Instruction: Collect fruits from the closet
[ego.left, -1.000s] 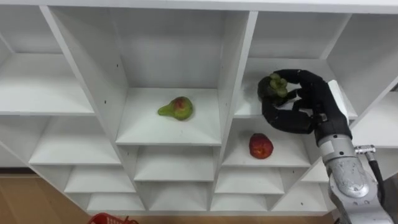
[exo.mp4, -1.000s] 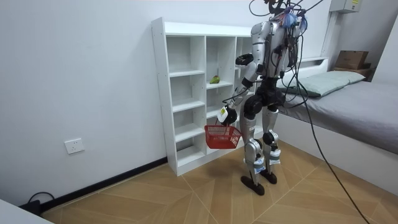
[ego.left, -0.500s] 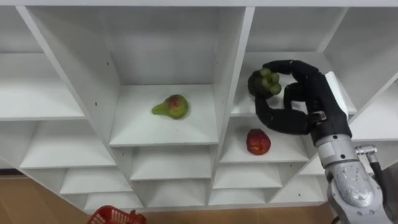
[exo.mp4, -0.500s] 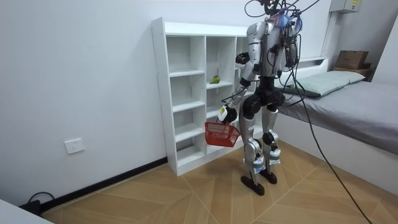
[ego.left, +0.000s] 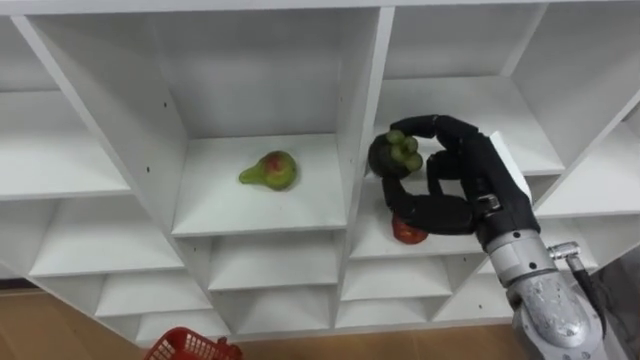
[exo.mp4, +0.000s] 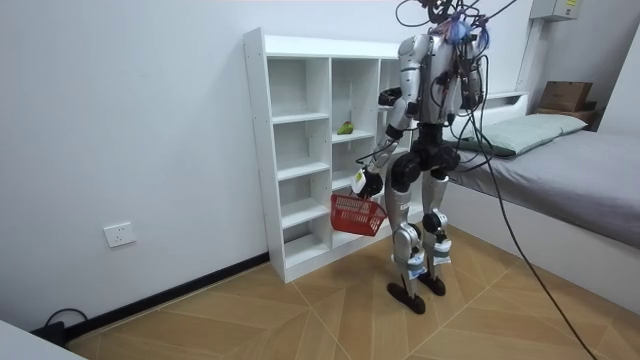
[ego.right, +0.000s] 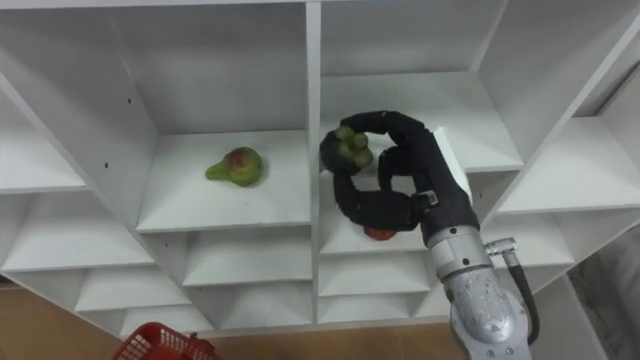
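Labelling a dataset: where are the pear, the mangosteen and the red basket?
pear (ego.left: 270, 170), left eye view, its rounded body.
mangosteen, left eye view, middle of its green cap.
red basket (ego.left: 188, 340), left eye view, its rim.

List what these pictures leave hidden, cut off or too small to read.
Red fruit: left eye view, mostly hidden behind the right hand, which is curled round the mangosteen.
Red basket: cut off by the bottom edge in both eye views; contents unseen.
Left hand: room view, too small to tell how it carries the basket.
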